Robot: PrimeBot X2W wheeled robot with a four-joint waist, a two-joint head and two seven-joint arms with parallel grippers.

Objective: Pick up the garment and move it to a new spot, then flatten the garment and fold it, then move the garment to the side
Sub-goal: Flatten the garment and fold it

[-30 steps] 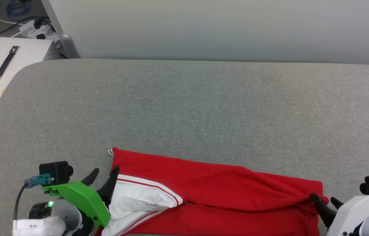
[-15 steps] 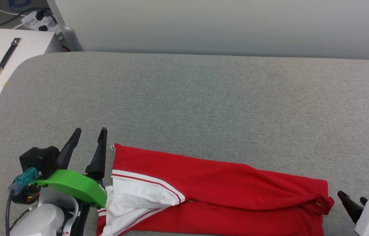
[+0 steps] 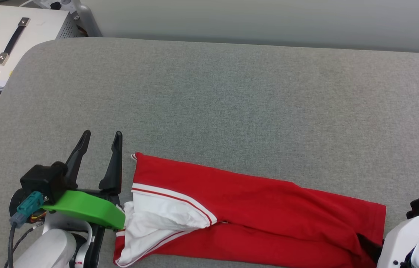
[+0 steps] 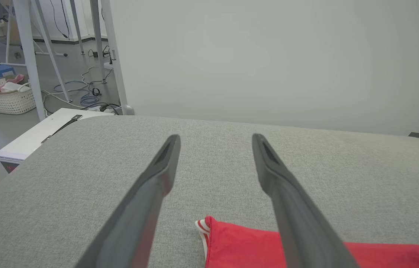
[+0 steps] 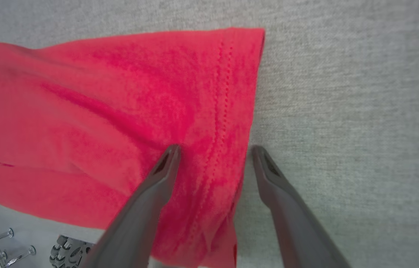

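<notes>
Off the far left corner of the counter (image 3: 231, 93) stands a white case (image 3: 5, 48) with a black handle.

My left gripper (image 3: 101, 134) hovers over the counter's near left part. Its fingers are spread wide with nothing between them. In its wrist view the left gripper (image 4: 215, 137) points toward the far edge, and a striped corner of the garment (image 4: 254, 245) shows low between the fingers.

The garment (image 3: 254, 208) is a long red band along the near edge, its long axis running left to right. A white sleeve (image 3: 164, 216) is bunched at its left end, just beside the left gripper's base.

At the near right corner, my right gripper (image 3: 368, 245) meets the band's right end. Its wrist view shows the right gripper (image 5: 215, 149) parted. One finger is over the red cloth of the garment (image 5: 120, 104) and the other over bare counter, so the stitched hem (image 5: 224, 111) lies between them. I cannot tell whether either finger touches the cloth.

I judge the right arm better placed for the next grasp, since it needs only to close on the hem. The left must shift rightward and toward the near edge to reach the sleeve end.
</notes>
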